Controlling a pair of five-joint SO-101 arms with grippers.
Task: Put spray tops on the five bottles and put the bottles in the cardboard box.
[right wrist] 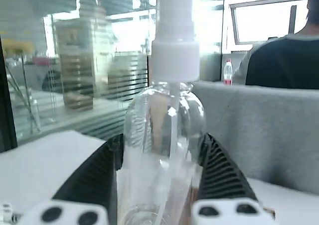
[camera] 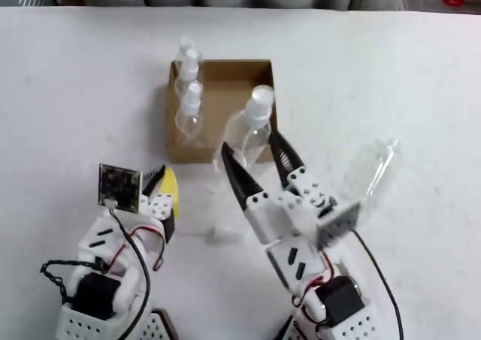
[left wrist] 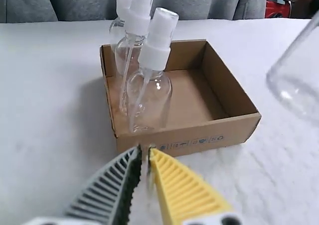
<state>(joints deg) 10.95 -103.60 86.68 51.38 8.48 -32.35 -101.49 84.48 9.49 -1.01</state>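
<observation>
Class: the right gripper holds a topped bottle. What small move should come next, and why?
Likely lower the bottle into the box's bare right half: the right gripper clamps it, already topped, above the near wall, and other bottles stand at the left.

Office, window blinds point(right wrist: 117, 1), grey sofa point(right wrist: 271, 135)

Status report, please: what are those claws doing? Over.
Right claw shut on capped bottle at box front edge. Left claw shut, empty. Loose bottle lying on table; nothing blocks the box.

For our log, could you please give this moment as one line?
right end effector: grips capped bottle at box; left end effector: shut; table: lying bottle
</observation>
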